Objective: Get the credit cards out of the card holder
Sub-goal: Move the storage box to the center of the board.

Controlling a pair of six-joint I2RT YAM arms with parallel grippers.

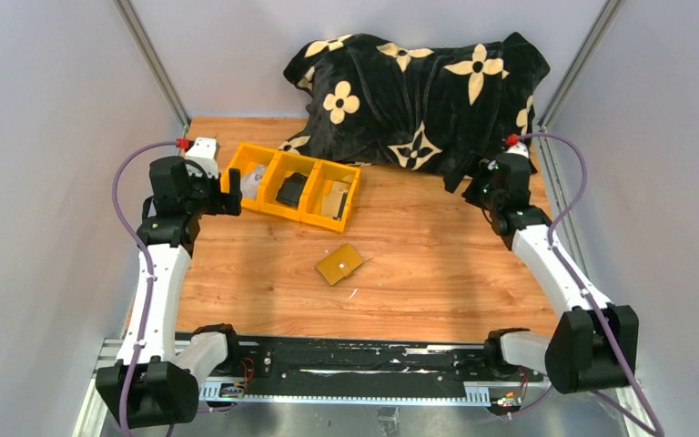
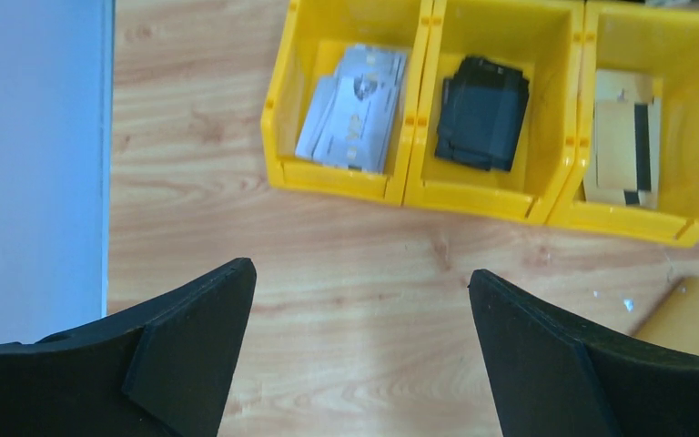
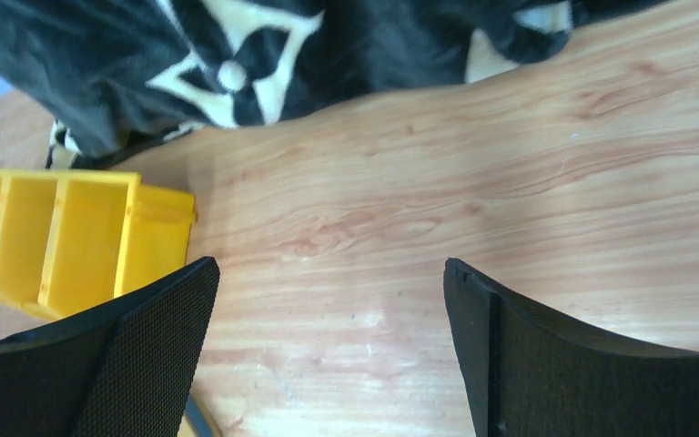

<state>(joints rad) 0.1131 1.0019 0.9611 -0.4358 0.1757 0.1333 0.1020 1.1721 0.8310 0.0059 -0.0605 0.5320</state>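
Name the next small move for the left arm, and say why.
Probably swing the open left pincer right and toward the near edge, over the closed mustard-yellow folding wallet. It lies shut and untouched on the wooden table, and only its corner shows at the edge of the left wrist view.

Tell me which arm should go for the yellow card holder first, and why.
Left, probably. The card holder lies closed on the table, slightly nearer the left fingers, whose wrist camera shows its corner. Both pairs are open and empty; the right fingers look toward the blanket.
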